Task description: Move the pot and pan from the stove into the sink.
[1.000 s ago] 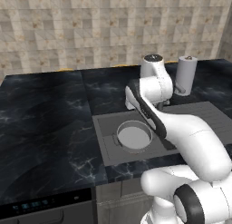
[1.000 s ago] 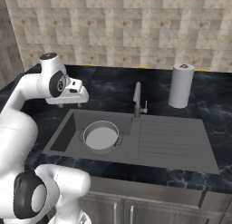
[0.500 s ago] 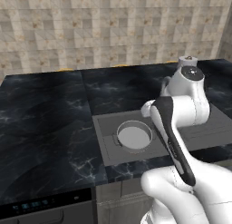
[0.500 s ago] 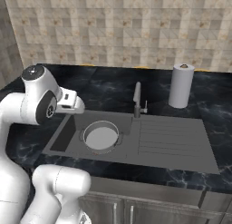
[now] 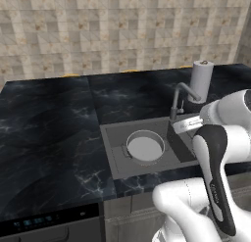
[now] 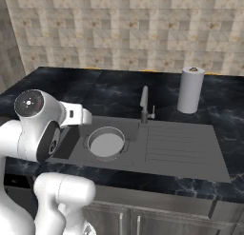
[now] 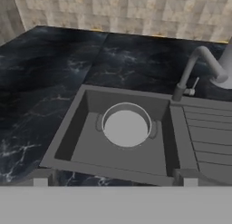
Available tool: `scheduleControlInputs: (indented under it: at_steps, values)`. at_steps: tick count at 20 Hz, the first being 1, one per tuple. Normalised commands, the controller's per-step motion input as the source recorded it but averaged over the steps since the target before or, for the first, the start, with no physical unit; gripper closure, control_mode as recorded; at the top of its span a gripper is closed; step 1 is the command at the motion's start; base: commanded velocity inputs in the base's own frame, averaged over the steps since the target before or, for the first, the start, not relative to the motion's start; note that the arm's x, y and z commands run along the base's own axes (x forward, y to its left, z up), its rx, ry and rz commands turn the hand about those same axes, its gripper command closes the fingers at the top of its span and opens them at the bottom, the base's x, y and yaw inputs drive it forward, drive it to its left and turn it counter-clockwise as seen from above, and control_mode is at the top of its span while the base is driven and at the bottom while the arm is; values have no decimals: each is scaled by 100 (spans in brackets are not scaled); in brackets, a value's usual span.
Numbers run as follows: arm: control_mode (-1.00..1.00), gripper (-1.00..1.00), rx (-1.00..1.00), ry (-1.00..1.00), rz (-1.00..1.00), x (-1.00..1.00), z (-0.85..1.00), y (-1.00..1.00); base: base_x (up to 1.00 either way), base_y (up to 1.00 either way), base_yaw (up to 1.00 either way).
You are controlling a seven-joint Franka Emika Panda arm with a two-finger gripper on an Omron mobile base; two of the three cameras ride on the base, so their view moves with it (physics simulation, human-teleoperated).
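Silver-grey, the pot sits upright in the sink, at my twelve o'clock, because it belongs there. My gripper is spread and holds nothing.

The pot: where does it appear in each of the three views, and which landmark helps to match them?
Left base view: the pot is in the sink, centre.
Right base view: the pot, left of centre, in the basin.
Hand view: the pot at centre, in the basin.
Shared landmark: the faucet, beside the basin.
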Motion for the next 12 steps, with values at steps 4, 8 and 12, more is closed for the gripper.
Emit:
scheduleControlInputs:
  at_steps: [4, 8, 12]
  values:
    - [-100, -100, 0, 0, 0, 0, 0, 0, 0, 0, 0]
    - [-100, -100, 0, 0, 0, 0, 0, 0, 0, 0, 0]
    - [100, -100, 0, 0, 0, -1, 0, 0, -22, -2, 0]
